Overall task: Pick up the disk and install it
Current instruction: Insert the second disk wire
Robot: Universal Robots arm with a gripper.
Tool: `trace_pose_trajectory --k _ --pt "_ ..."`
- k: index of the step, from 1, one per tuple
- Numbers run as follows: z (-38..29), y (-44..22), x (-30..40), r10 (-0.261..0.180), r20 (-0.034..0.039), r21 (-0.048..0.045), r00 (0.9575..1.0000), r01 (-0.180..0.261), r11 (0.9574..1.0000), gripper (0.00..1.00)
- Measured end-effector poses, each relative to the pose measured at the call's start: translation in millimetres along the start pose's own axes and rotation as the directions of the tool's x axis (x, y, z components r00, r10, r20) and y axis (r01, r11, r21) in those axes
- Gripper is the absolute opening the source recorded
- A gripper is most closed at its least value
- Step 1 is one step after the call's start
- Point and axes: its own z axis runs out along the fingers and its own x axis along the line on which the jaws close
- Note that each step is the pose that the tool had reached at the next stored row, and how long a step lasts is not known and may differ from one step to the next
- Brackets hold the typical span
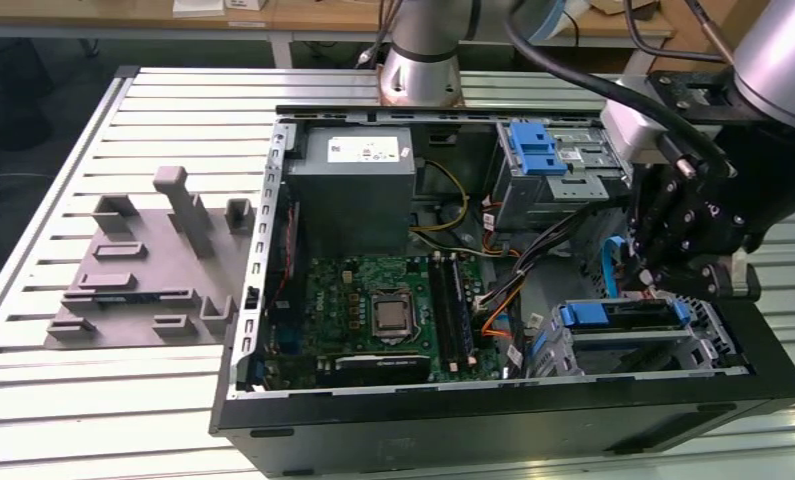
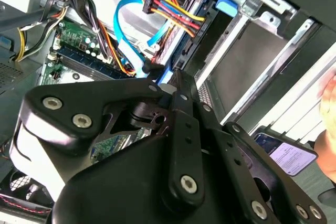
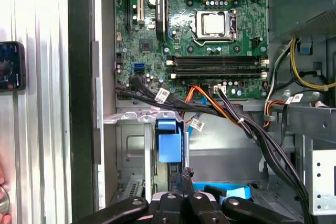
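End effector (image 1: 671, 290) hangs low inside the open computer case (image 1: 504, 420), at the exterior view's right, and both wrist views show it clenched, fingers (image 3: 170, 200) drawn together with nothing I can make out between them. The disk (image 1: 637, 316) lies directly beneath it, a black slab with blue caddy plastic at either end, sitting in the lower drive cage (image 1: 637, 350) near the case's front corner. From the exterior view it looks level rather than canted, though whether the tips are touching it I cannot tell. Canting it is the first worry. If force goes down on one end, the caddy could bind on the cage rails and jam half-seated, or its plastic could flex. The second worry is wiring. A bundle of orange and black cables (image 3: 231, 114) and a pale blue data cable (image 2: 126, 24) run just beside the cage — any of them could be trapped under the caddy edge or hooked by the knuckles. Shut tips also offer a narrow contact patch, so they might skid off the smooth blue plastic toward the motherboard (image 1: 384, 300) — a slip worth fearing, since the board sits close beside the cage.
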Motion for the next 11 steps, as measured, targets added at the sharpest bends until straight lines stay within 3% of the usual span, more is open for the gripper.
trace_pose_trajectory --k 5,11 --pt "-4.2 1.5 -0.8 0.0 0.0 0.0005 1.0 0.0 1.0 0.11" --pt "-14.5 2.4 -2.5 0.0 0.0001 0.0009 1.0 0.0 1.0 0.11"
